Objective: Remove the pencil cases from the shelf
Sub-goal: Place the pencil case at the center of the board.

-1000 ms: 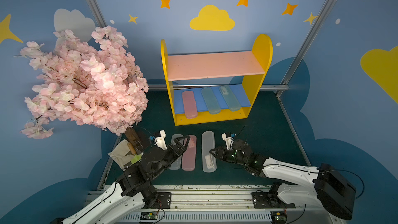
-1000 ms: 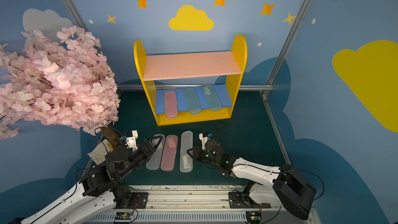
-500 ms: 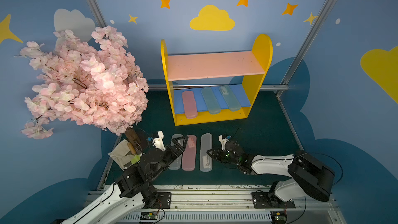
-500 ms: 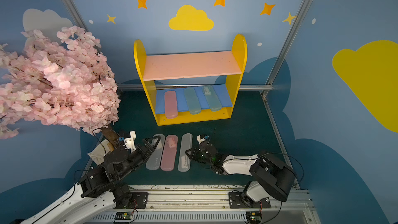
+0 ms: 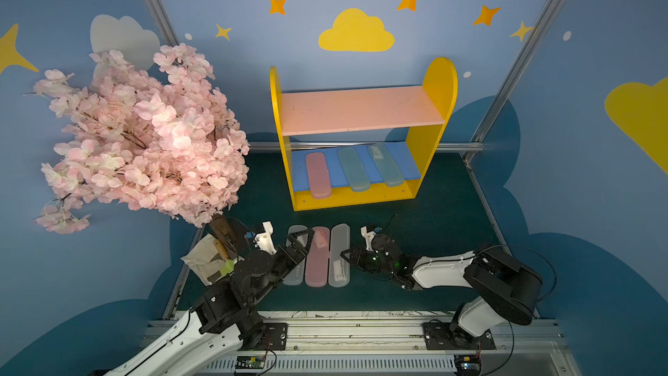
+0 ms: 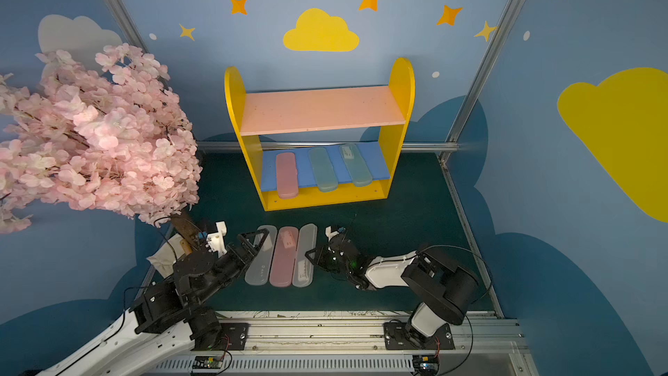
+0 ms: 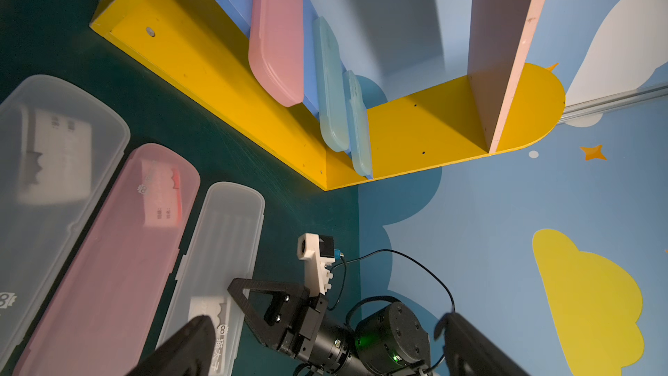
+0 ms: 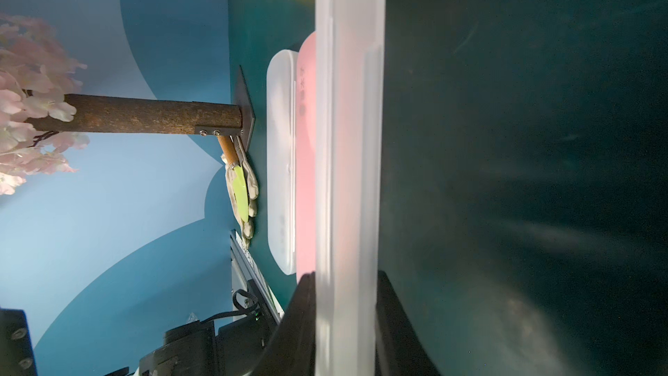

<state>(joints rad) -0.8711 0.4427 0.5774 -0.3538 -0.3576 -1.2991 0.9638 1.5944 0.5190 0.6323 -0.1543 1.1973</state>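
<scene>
Tabletop (image 5: 444,222), dark teal, bears the shelf (image 5: 439,81) between blue cloud-painted walls (image 5: 596,139).

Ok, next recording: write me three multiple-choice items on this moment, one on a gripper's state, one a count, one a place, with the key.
1. The left gripper is: A open; B shut and empty; C shut on a case.
2. How many pencil cases lie on the mat? A two; B four; C three.
3. The two teal cases lie: A on the mat; B on the blue lower board; C in the left gripper.

Key:
- 1 A, its jaws stand wide apart with nothing held between them.
- 2 A, two lie side by side there; the right gripper still holds a third just above the mat.
- 3 B, both rest on that board.
</scene>
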